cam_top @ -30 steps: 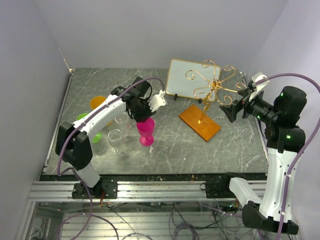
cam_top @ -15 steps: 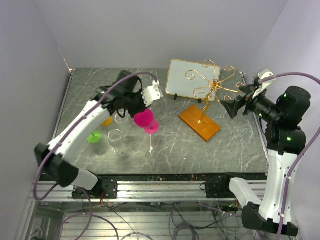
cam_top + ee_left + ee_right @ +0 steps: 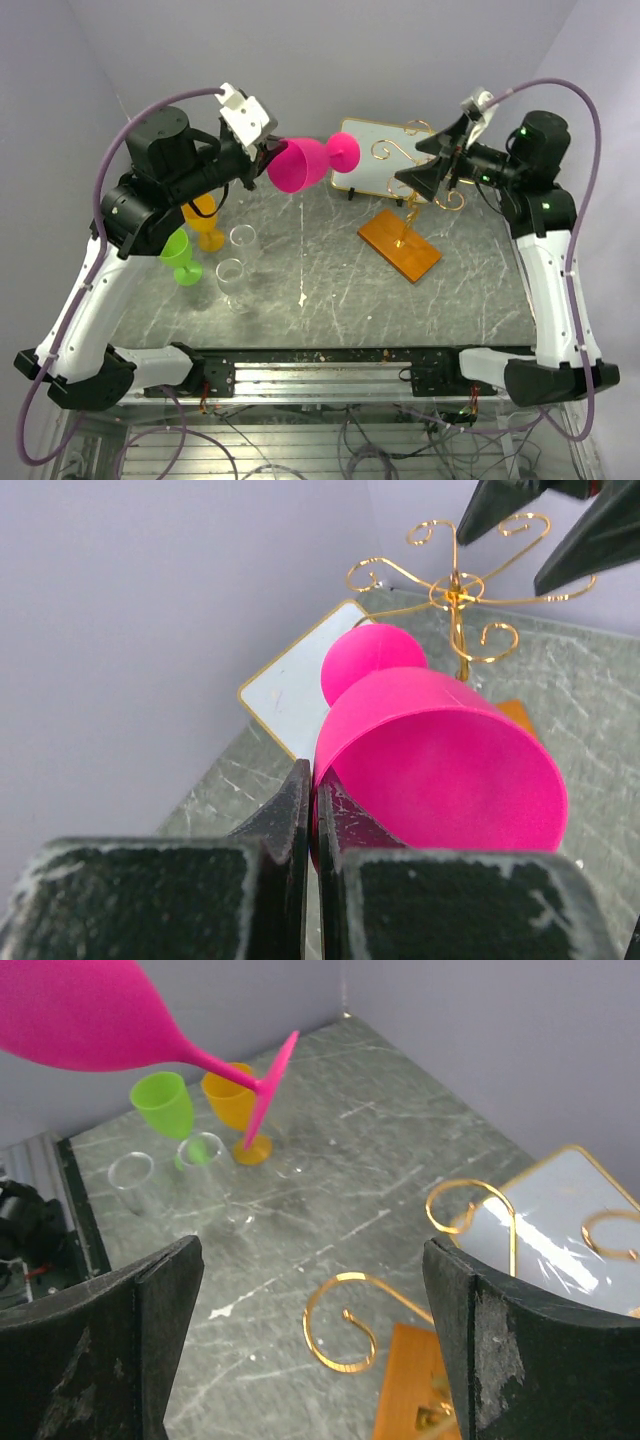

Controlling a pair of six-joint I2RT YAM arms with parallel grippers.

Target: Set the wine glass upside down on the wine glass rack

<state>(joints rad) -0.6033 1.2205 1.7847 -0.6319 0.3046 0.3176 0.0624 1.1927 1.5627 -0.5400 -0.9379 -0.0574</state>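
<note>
Fingers: left gripper [image 3: 312, 810] pinched almost flat on the rim wall of the wine glass [image 3: 300, 163]; right gripper [image 3: 422, 162] spread wide, empty, just beside the rack top.
Glass: aloft, lying sideways, foot pointing to 3 o'clock, short of the scrolls.
Rack: wine glass rack [image 3: 428, 178] at 3 o'clock of the glass, upright on its orange base.
Risk one: swivelling or slipping in that thin rim pinch during the flip.
Risk two: foot clipping a gold scroll or the open right fingers, rocking the stand.
Risk three: missing the slot, dropping near the mirror panel [image 3: 365, 170].
</note>
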